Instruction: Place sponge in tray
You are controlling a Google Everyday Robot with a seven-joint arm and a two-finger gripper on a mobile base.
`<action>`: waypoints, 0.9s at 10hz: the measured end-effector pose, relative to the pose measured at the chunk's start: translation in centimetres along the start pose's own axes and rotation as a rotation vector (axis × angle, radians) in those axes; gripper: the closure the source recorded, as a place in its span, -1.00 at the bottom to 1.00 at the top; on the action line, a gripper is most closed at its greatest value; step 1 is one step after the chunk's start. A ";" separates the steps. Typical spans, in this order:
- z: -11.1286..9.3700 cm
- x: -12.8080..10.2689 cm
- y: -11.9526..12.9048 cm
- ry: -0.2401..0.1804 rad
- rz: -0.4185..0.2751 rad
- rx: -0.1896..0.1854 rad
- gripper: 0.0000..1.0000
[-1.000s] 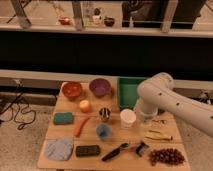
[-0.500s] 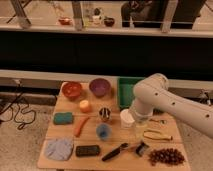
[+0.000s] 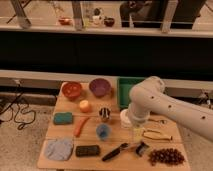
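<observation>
Approach step: gripper [image 3: 136,133] fingers apart (empty); calls for reaching left to sponge [image 3: 63,118], tray [image 3: 124,84] just beyond fingers.

No text, label, brand or number can be read. Nothing legible is noted on the counter [image 3: 67,134] items.

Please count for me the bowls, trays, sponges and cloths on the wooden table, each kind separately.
Bowls: 2, the orange bowl and the purple bowl
Trays: 1, the tray
Sponges: 1, the sponge
Cloths: 1, the cloth
Total: 5
The gripper hangs open above the table, by the white cup.
</observation>
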 end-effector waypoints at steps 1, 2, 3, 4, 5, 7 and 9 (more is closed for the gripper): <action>0.7 -2.4 0.3 0.000 -0.038 -0.004 -0.60; 1.2 -4.2 0.4 -0.002 -0.065 -0.005 -0.60; 1.7 -6.6 0.5 -0.005 -0.101 -0.005 -0.60; 1.9 -8.7 0.5 -0.010 -0.133 -0.002 -0.60; 2.0 -11.3 0.5 -0.017 -0.175 0.004 -0.60; 2.1 -15.4 0.4 -0.027 -0.244 0.012 -0.60; 3.3 -19.5 0.1 -0.030 -0.296 0.002 -0.60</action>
